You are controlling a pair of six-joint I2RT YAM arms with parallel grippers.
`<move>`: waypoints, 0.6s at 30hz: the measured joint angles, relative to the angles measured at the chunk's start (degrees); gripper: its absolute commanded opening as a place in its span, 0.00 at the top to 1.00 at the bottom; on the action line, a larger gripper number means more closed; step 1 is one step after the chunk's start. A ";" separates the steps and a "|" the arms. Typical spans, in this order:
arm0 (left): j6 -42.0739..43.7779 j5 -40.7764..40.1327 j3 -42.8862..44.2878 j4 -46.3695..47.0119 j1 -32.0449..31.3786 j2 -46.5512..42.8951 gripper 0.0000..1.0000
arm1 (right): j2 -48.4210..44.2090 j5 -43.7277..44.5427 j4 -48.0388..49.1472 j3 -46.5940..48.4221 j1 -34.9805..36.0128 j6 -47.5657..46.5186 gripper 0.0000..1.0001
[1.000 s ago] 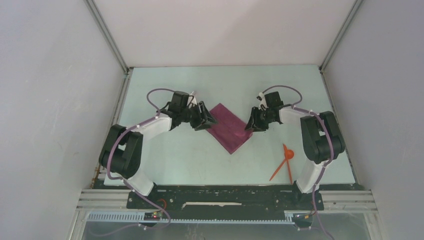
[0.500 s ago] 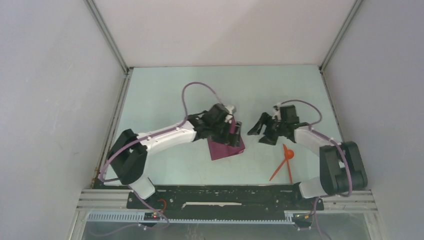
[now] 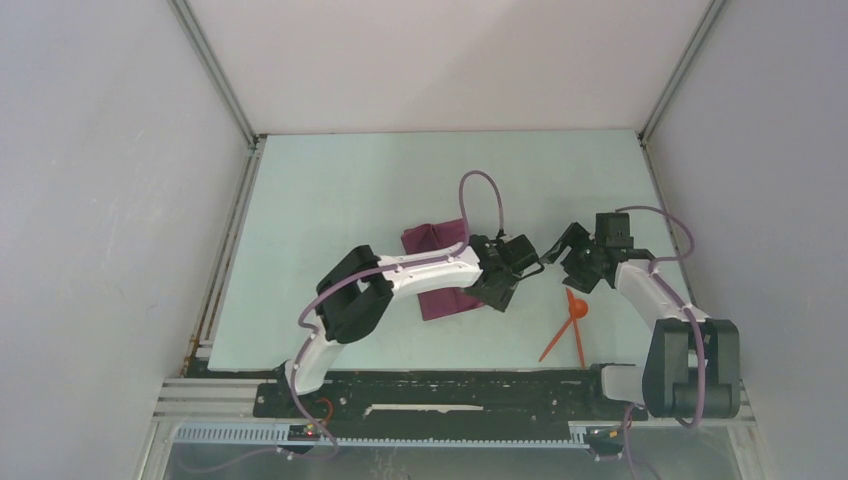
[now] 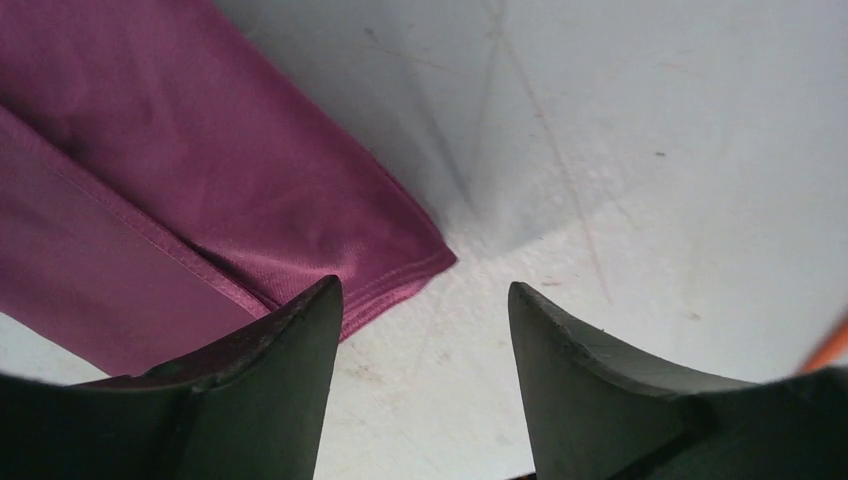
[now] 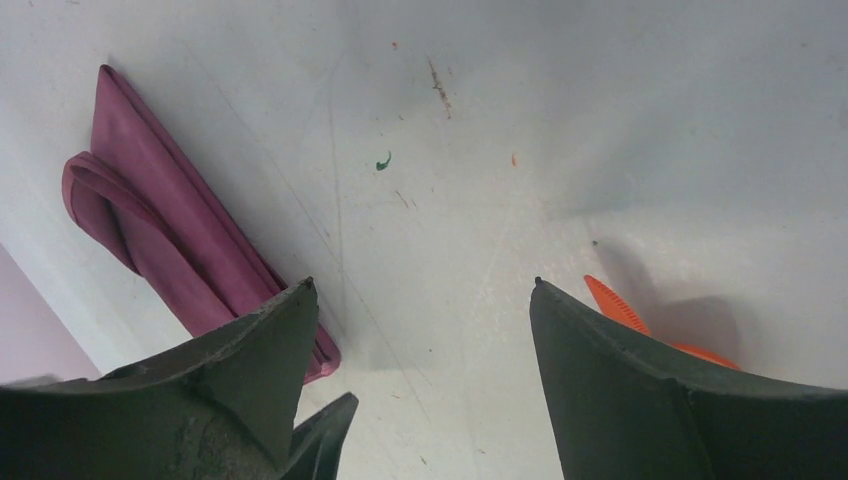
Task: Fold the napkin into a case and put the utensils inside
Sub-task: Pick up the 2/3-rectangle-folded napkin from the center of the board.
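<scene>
Going for the utensils (image 3: 575, 312), your right gripper (image 3: 562, 268) sits open and empty just beyond their spoon end

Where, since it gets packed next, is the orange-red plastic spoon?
Top view: the spoon lies near-right, just below the right gripper, beside the slim orange stick.

The plum-purple cloth napkin (image 3: 428, 240) lies flat near the middle of the surface (image 3: 330, 200), folded into a layered band with a hemmed edge showing. To its right and nearer lie the orange-red plastic spoon (image 3: 577, 310) and the slim orange-red plastic stick (image 3: 580, 345) — together at the spoon's bowl, spreading apart toward the near edge.
</scene>
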 measured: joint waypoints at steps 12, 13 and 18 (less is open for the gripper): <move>-1.70 -4.15 5.11 -5.16 -0.15 5.25 0.53 | -0.17 -0.17 -0.11 -1.31 -0.28 -0.79 0.16; -1.75 -4.33 5.40 -5.35 -0.15 5.49 0.54 | 0.00 -0.24 -0.02 -1.33 -0.28 -0.85 0.16; -1.70 -5.07 5.81 -5.68 -0.20 6.82 0.58 | 1.18 -1.16 1.01 -1.40 -0.24 -1.03 0.15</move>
